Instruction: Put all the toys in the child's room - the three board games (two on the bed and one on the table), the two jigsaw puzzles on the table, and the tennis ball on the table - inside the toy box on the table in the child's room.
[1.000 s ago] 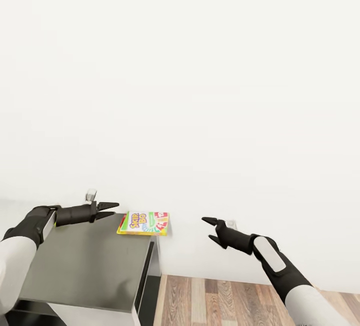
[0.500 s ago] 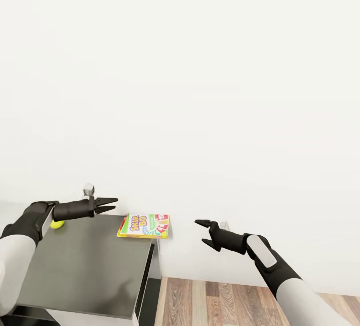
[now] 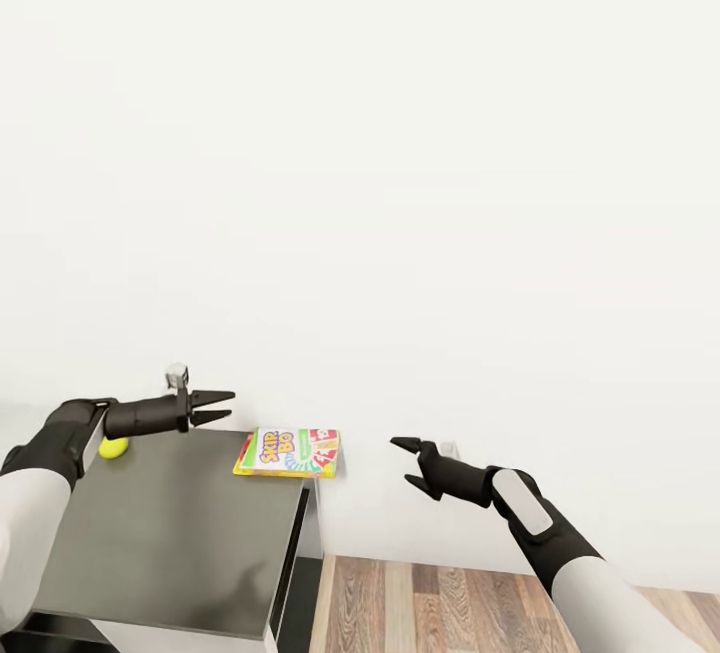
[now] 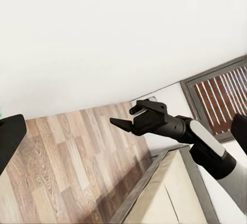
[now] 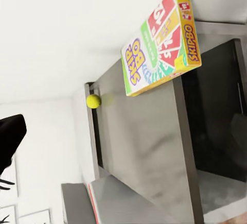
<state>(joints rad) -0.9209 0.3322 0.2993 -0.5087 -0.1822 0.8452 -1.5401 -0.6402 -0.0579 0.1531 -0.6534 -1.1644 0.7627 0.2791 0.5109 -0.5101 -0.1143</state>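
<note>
A Skip-Bo board game (image 3: 288,451) (image 5: 159,41) lies flat on the far right corner of the table (image 3: 180,533) (image 5: 149,147), its edge slightly over the end. The tennis ball (image 3: 114,447) (image 5: 93,101) rests on the table top near the wall. My left gripper (image 3: 213,405) hovers open just above the table, between ball and game box, with nothing in it. Right of the table, over the floor, my right gripper (image 3: 408,462) (image 4: 123,117) is open and empty. A grey sloping shape with a red edge (image 5: 118,203), possibly the toy box, sits past the ball. Puzzles and bed are out of view.
A plain white wall (image 3: 400,183) stands right behind the table. Wood-plank floor (image 3: 450,603) lies to the right of the table's dark end panel (image 3: 300,563). A framed picture (image 5: 25,216) hangs on the wall further along.
My left gripper has risen a little, uncovering the tennis ball behind its arm. My right gripper has shifted slightly left toward the table. The game box has not moved.
</note>
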